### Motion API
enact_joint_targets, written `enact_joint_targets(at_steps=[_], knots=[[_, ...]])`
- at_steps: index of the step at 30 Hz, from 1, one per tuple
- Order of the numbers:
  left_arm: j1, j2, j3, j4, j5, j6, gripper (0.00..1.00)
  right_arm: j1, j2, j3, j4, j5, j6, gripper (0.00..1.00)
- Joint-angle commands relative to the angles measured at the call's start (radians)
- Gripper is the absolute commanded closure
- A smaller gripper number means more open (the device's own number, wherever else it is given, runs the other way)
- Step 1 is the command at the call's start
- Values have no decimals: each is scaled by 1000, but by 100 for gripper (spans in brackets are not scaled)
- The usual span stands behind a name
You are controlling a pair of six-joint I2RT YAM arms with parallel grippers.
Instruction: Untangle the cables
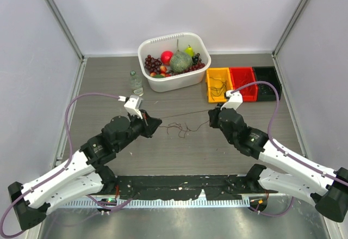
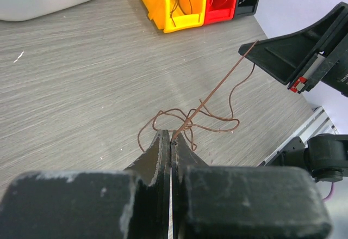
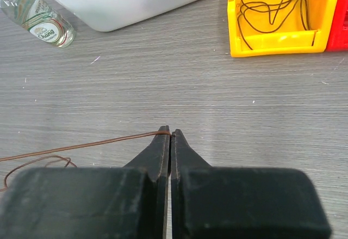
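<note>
The cables (image 1: 182,127) are a loose tangle of thin reddish-brown wire hanging above the grey table between the two arms. From it a single strand runs taut from one gripper to the other. My left gripper (image 1: 158,122) is shut on that strand: in the left wrist view the wire (image 2: 209,95) comes out of the closed tips of the left gripper (image 2: 171,136), with the loops (image 2: 212,124) just beyond. My right gripper (image 1: 211,114) is shut on the other end. In the right wrist view the strand (image 3: 81,145) leads left from the closed right gripper (image 3: 170,133).
A white tub (image 1: 163,84) of fruit stands at the back centre, with a small bottle (image 1: 135,82) to its left. To its right sit a yellow bin (image 1: 208,84) holding dark wires, a red bin (image 1: 242,75) and a black bin (image 1: 266,81).
</note>
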Motion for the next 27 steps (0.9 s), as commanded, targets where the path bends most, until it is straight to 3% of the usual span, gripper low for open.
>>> enact_joint_targets(at_steps=[1,4,7,12,17,21,25,27], knots=[[17,-48,105,-146,-166,58,100,-42,-12,20,-213,341,-23,99],[18,-60,130,-160,-106,49,100,-43,-7,17,-212,367,-15,95],[17,-61,133,-113,64,3,100,-43,-5,-21,-132,322,-9,89],[17,-34,116,-7,276,-106,100,-43,22,-78,83,229,-23,67],[17,-44,105,76,333,-158,100,-43,120,-91,184,228,-37,58],[17,-70,177,-40,250,-111,100,-62,188,-87,141,321,-5,53],[17,-108,206,-94,205,-83,100,-96,98,-127,210,115,-78,50],[15,-103,213,-100,178,-88,100,-97,48,-168,352,-199,-170,42]])
